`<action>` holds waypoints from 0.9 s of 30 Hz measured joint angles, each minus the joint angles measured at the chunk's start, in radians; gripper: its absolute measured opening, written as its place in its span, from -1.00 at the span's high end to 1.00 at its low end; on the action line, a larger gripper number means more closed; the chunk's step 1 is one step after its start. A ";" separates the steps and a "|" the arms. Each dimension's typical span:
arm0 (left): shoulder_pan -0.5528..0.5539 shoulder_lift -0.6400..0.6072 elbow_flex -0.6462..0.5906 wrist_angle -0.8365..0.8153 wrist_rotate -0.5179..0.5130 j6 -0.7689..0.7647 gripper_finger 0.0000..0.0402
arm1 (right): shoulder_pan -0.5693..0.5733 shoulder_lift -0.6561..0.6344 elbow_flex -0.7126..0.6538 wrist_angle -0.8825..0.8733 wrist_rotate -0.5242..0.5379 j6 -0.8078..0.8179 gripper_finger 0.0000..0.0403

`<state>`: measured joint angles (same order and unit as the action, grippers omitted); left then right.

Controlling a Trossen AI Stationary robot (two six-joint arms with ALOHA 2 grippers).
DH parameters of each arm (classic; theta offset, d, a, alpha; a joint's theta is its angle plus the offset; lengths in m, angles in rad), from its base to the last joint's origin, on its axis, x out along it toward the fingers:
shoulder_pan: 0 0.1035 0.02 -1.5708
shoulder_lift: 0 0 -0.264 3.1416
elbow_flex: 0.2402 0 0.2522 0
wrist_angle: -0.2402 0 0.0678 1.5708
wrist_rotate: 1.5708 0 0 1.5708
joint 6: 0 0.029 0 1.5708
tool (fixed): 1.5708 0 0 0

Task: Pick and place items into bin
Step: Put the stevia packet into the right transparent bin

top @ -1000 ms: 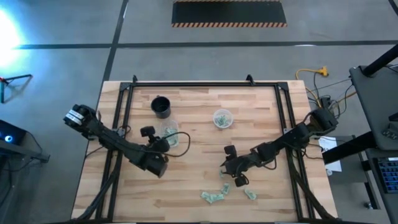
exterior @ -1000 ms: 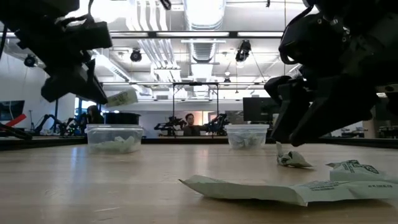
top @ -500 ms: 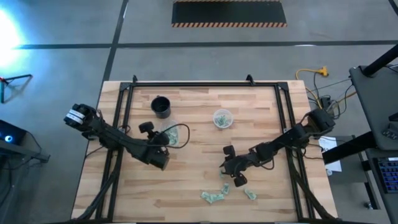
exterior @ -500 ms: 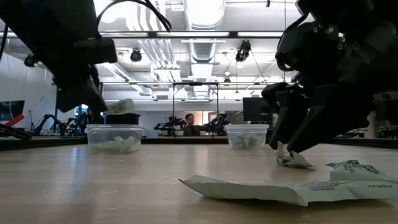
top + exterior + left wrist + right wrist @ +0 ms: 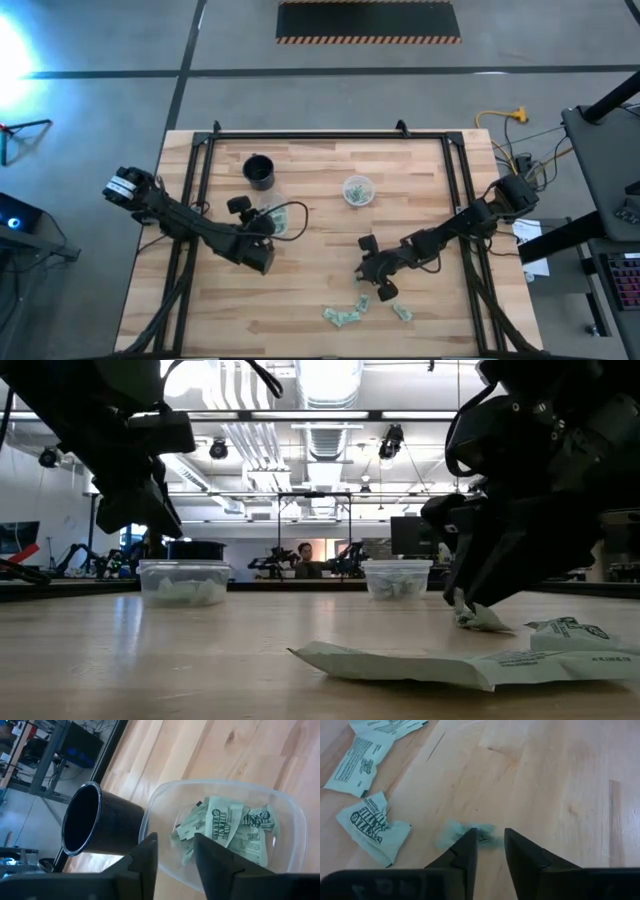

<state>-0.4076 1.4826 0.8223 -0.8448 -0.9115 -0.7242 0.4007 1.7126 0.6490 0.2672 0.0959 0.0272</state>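
The items are small pale green-and-white packets. Several lie in a clear bin (image 5: 272, 218) (image 5: 225, 825). More lie loose on the wood near the near edge (image 5: 341, 316) (image 5: 450, 662). My left gripper (image 5: 175, 842) hangs open and empty just above the bin, beside the black cup (image 5: 95, 827). My right gripper (image 5: 362, 272) (image 5: 487, 834) points down onto a crumpled packet (image 5: 485, 620) that rests on the table. My right gripper is closing its two fingers around the crumpled packet's raised upper part (image 5: 482, 836) but does not pinch it yet, coming from above and pointing down. The packet's lower part (image 5: 490, 622) is still on the table.
A second clear cup with packets (image 5: 357, 190) (image 5: 397, 578) stands toward the far middle. Other loose packets lie beside the right gripper (image 5: 372, 827) (image 5: 357, 765). A black frame (image 5: 300, 137) borders the table. Bare wood lies between the two arms.
My left gripper has moved toward the far edge over the clear bin and let go of the packet it carried, which no longer shows below it. My right gripper has come down onto the crumpled packet, which has shifted a little on the table.
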 joint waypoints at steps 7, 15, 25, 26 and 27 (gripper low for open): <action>0.000 -0.012 0.017 0.000 -0.002 -0.001 0.31 | 0.000 0.000 0.000 0.000 0.003 -0.055 0.87; -0.028 -0.024 0.053 0.021 0.021 0.001 0.31 | 0.000 0.000 0.000 0.000 0.035 -0.080 0.96; -0.141 -0.026 0.126 0.031 0.021 0.008 0.31 | 0.001 -0.087 0.000 -0.061 0.055 -0.094 0.96; -0.153 -0.026 0.130 0.036 0.020 0.008 0.31 | 0.001 -0.109 0.000 -0.081 0.074 -0.098 0.96; -0.164 -0.026 0.130 0.052 0.020 0.018 0.31 | 0.001 -0.132 0.001 -0.107 0.099 -0.103 0.96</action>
<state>-0.5713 1.4567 0.9527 -0.7926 -0.8920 -0.7062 0.4015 1.5807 0.6496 0.1604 0.1946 -0.0757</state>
